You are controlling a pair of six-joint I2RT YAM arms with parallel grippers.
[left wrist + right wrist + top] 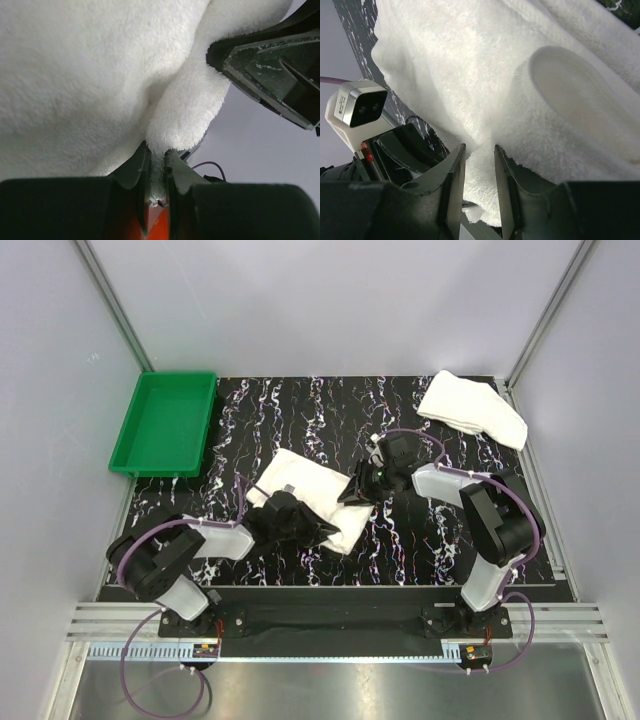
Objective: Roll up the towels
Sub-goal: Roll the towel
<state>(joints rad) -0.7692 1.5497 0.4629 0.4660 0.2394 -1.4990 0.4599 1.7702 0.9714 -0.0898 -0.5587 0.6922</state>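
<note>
One white towel lies partly folded in the middle of the black marbled mat, and a second towel lies bunched at the back right. My left gripper is at the near edge of the middle towel. In the left wrist view the left gripper is shut on a pinched fold of that towel. My right gripper is at the towel's right edge. In the right wrist view the right gripper stands parted, with a flap of the towel hanging loosely between its jaws.
A green tray sits at the back left, on the mat's corner. The two grippers are close together over the same towel. The right gripper's finger shows in the left wrist view. The enclosure walls rise on the left, back and right.
</note>
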